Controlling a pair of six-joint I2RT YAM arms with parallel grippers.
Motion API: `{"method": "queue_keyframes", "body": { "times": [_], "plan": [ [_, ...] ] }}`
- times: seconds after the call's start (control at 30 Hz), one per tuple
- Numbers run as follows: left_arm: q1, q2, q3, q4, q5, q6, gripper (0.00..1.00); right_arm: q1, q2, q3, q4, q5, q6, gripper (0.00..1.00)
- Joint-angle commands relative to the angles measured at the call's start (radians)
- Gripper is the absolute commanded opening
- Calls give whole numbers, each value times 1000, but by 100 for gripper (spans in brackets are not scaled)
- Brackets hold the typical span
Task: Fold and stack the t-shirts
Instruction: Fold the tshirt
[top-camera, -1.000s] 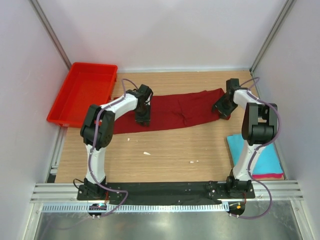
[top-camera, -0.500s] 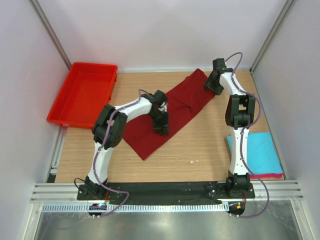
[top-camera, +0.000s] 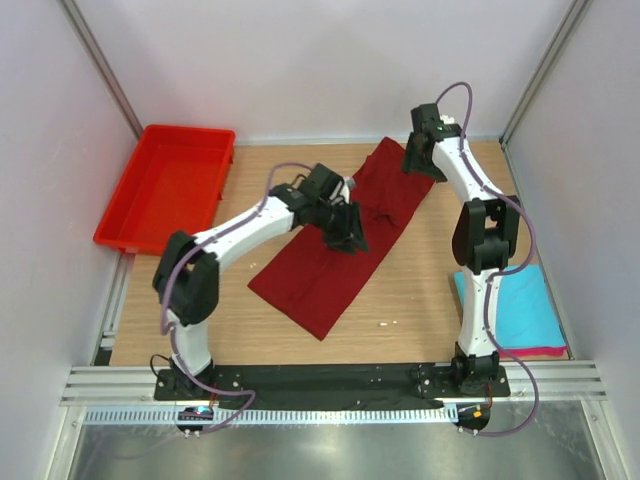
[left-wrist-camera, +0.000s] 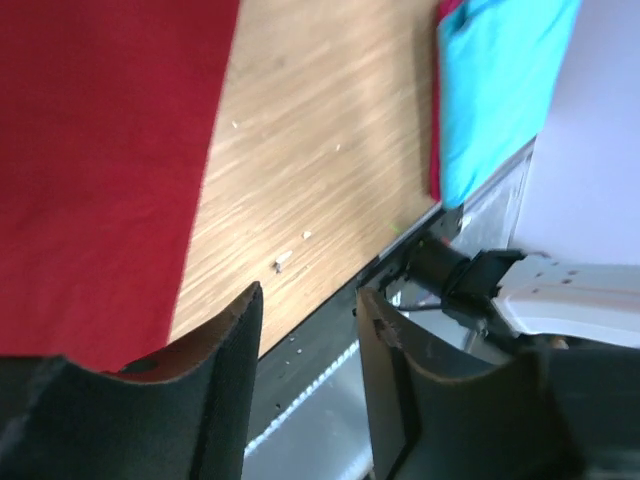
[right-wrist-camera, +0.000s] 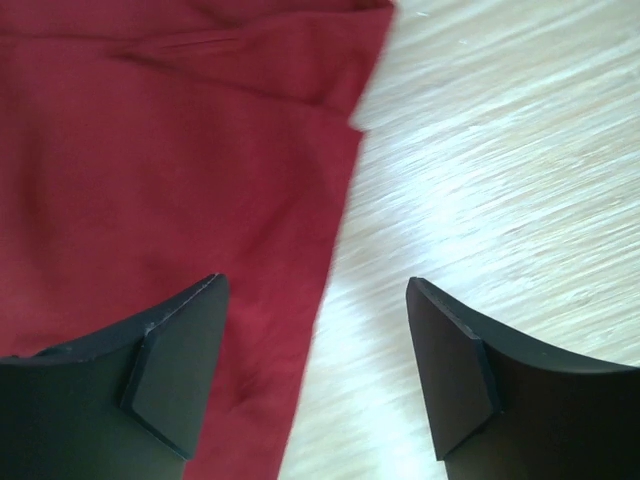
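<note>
1. Lying slantwise across the top view, the maroon t-shirt (top-camera: 320, 280) runs from upper centre to lower centre, already folded lengthwise into a long strip.
2. The left gripper (left-wrist-camera: 310, 300) hovers over the shirt's middle, fingers parted, holding nothing.
3. The right gripper (right-wrist-camera: 315, 290) is spread wide above the shirt's far edge, empty, rising away after letting the shirt go.
4. At lower right the turquoise t-shirt (top-camera: 515, 305) sits folded on what looks like the pink t-shirt (top-camera: 542, 352), which is mostly hidden. That stack awaits the maroon one.
</note>
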Motion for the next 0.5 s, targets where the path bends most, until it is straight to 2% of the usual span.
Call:
{"method": "queue_keyframes", "body": {
  "times": [0.0, 0.13, 0.17, 0.2, 0.23, 0.37, 0.47],
  "plan": [
    [48, -176, -6, -118, -195, 132, 45, 64, -110, -18, 21, 5, -13, 80],
    [155, -196, -10, -206, -239, 293, 49, 98, -15, 80, -10, -27, 104, 80],
    [163, -185, -9, -224, -271, 316, 52, 102, 21, 90, 2, -41, 122, 80],
    [164, -178, -9, -227, -306, 342, 62, 115, 41, 112, 22, -39, 141, 80],
    [163, -173, -18, -215, -334, 379, 63, 121, 61, 127, 25, -32, 153, 80],
    [164, -135, -88, -86, -385, 390, 65, 148, 156, 182, 35, 19, 193, 80],
    [164, -70, -99, -78, -458, 389, 65, 182, 197, 176, 74, 77, 173, 80]
  ]
}}
